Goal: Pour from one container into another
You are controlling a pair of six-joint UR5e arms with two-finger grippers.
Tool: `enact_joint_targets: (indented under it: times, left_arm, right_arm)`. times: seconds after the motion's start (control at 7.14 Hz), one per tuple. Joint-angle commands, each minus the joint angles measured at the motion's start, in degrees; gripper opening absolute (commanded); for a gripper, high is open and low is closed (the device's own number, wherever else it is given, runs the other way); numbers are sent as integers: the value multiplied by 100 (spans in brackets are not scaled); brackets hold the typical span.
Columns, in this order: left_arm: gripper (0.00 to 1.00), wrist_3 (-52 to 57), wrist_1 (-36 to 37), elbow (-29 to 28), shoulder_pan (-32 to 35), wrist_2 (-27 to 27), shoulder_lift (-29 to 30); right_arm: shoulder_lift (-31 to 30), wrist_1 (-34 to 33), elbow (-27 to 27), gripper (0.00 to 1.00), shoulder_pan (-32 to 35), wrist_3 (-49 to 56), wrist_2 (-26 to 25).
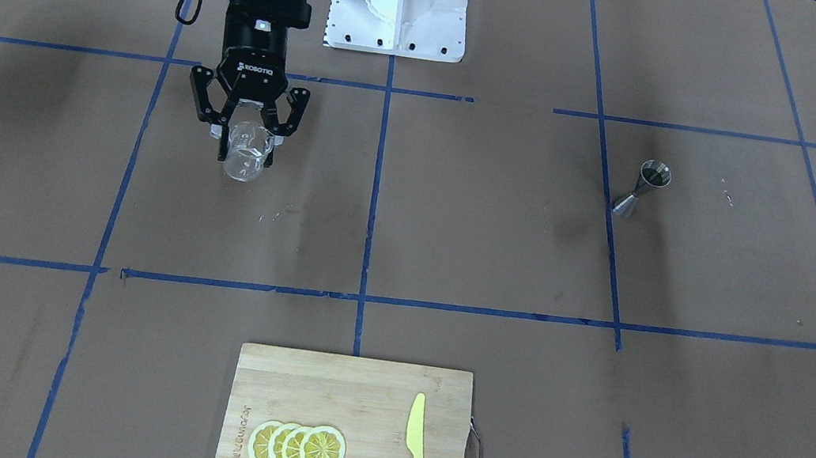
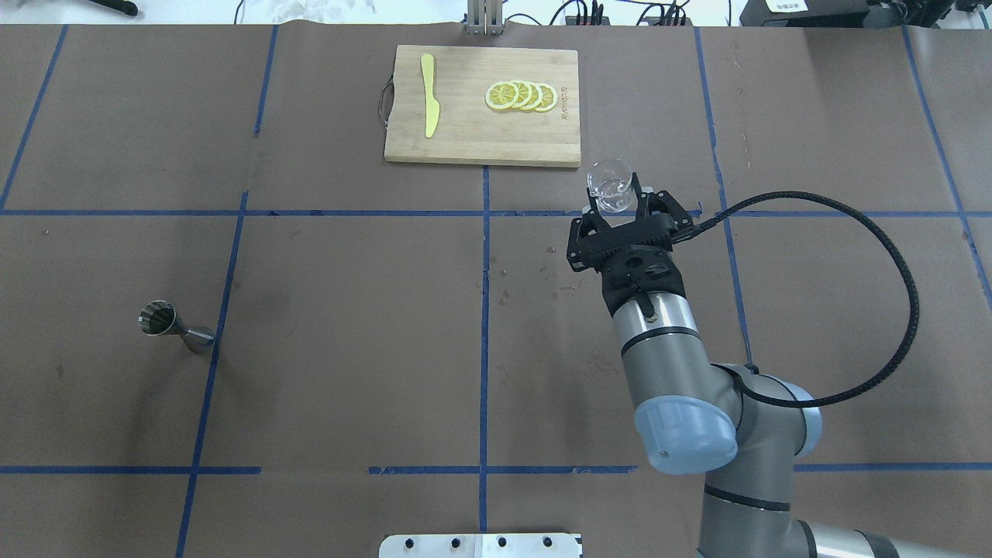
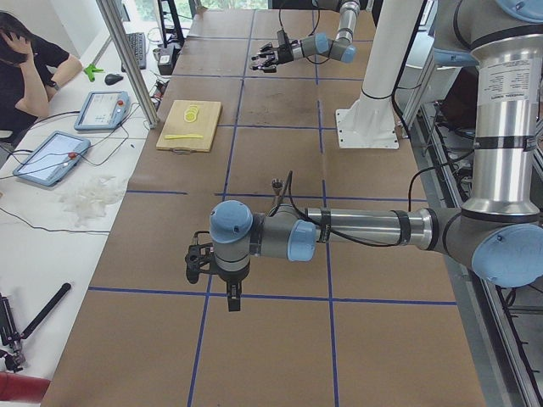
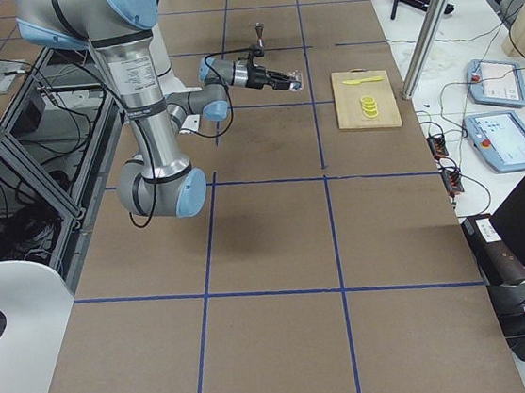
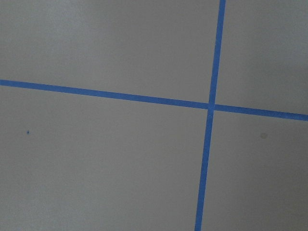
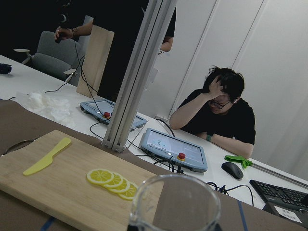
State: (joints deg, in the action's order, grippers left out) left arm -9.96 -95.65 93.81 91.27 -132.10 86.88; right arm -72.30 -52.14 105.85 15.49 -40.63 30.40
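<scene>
In the front-facing view the right gripper (image 1: 245, 140) hung at about ten o'clock, its jaws clasped on the glass cup (image 1: 246, 153), which was clear of the table (image 1: 470, 238). The jigger (image 1: 643, 189) stood upright near three o'clock, well apart from the cup. A cutting board (image 1: 353, 389) lay at six o'clock, bearing overlapped lemon slices (image 1: 297, 447) and a yellow knife (image 1: 419, 454).

From overhead the cup sat at one o'clock with its mouth upward, near the board's right corner. The jigger was at nine o'clock, just beside a blue tape line (image 2: 225, 294).

In the exterior left view the near arm's left gripper (image 3: 197, 264) pointed down over the table at seven o'clock; whether its jaws were parted could not be told. A seated person (image 3: 25, 68) was at ten o'clock.

In the exterior right view the right gripper reached out level, with the cup at its tip near twelve o'clock.

The left wrist view held only crossing tape lines on brown paper.

In the right wrist view the cup's rim filled six o'clock, the board, slices and knife lay at eight o'clock, and the person sat at two o'clock
</scene>
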Motion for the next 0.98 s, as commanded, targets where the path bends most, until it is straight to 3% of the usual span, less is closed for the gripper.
enact_joint_targets:
  times: [0.0,0.28,0.56,0.84]
  left_arm:
    - [100,3,-269,-38,-4,0,-48]
    - [100,3,-278,-39,-4,0,-48]
    - [100,3,-296,-30,-4,0,-57]
    - [100,29,-313,-38,-13,0,-83]
  right_arm:
    - [-826,1157,-3,0,6,20,9]
    - [-1530,2290,-221,0,6,11,-25]
    - [-1550,3459,-1412,0,-72,2,-331]
    - [-1541,3798,-1445,0,-116,-59,-264]
